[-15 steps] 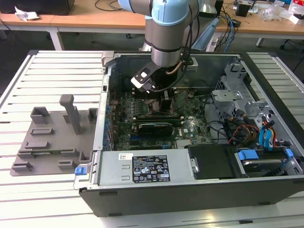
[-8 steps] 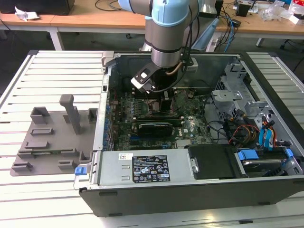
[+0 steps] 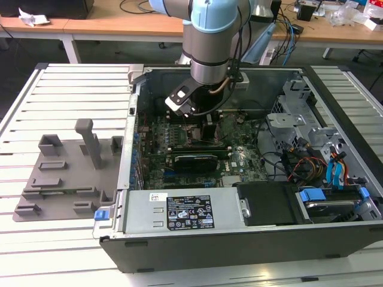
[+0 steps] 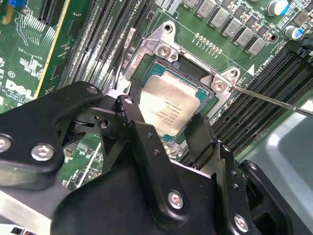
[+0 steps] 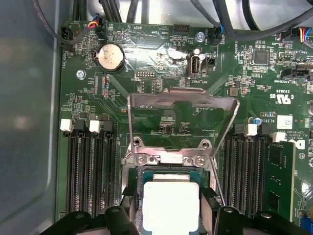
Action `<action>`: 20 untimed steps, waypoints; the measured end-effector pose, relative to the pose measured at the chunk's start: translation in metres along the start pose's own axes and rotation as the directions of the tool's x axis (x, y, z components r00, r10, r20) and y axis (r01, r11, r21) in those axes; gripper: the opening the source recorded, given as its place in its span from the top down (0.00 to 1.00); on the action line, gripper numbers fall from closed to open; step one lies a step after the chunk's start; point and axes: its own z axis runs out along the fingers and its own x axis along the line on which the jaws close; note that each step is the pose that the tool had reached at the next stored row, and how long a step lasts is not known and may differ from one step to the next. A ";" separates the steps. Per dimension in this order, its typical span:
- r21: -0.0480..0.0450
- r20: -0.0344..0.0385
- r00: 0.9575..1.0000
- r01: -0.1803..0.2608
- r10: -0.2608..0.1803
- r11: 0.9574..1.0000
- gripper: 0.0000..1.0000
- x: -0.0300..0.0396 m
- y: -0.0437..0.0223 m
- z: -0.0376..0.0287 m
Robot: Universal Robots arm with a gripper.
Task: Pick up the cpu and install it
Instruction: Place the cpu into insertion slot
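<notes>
Since the load plate stands flipped up off the socket, the opening is free from above, which is why the cpu can go flat into that frame. The cpu is silver top up and squared to the socket outline, in or just over the recess; can't tell if it is fully seated. The gripper comes at it from straight above, with its black fingers open beside two opposite edges of the cpu, so the top and the other two edges stay bare. Likely an edge grip to keep the chip level and off whatever contacts sit underneath. The thin release lever is swung out sideways, clear of the fingers. Memory slots flank the socket on both sides, near but untouched. In the exterior view the arm reaches steeply down into the open computer case, wrist about vertical over the middle of the motherboard. The grey fixture tray lies outside the case, at the exterior view's left, well apart.
</notes>
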 end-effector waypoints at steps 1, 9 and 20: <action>0.000 0.000 1.000 0.000 0.000 1.000 0.38 0.0000 0.0000 0.0000; 0.000 0.000 1.000 -0.001 0.001 1.000 0.38 0.0009 0.0001 -0.0047; 0.000 0.000 1.000 -0.001 0.001 1.000 0.38 -0.0008 0.0002 -0.0087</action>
